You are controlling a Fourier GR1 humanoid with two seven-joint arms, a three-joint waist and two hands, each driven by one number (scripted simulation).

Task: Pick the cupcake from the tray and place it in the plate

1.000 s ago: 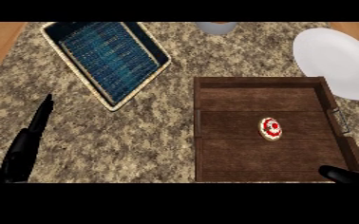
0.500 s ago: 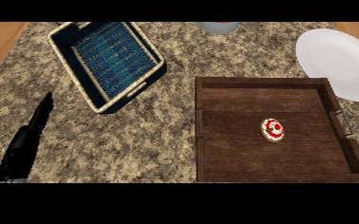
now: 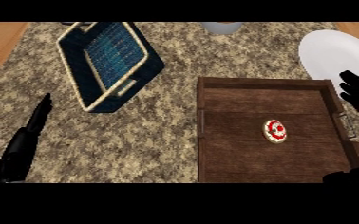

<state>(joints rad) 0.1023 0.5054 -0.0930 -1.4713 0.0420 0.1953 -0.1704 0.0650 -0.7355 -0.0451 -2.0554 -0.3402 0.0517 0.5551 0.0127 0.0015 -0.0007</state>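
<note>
Nearest, at the lower left edge of the head view, the left hand is seen resting over the speckled stone counter, its fingers held straight and together, pointing away, with nothing grasped. At the lower right corner a small dark shape is glimpsed, too little of it for its nature to be told. Just beyond, the brown wooden tray is laid on the counter's right half, with metal handles on its left and right walls. The cupcake is seen from above as a round, pale-rimmed cake with red and white topping; it is set on the tray floor, right of the middle, apart from every wall and from both hands. Farther up at the right edge, the right hand is shown only as dark fingertips above the tray's far right corner, overlapping the lower edge of the white plate; whether it is relaxed or clenched cannot be told. To the far left, a dark blue basket with a pale rim is seen tilted. At the far edge, a grey round vessel is partly cut off.
</note>
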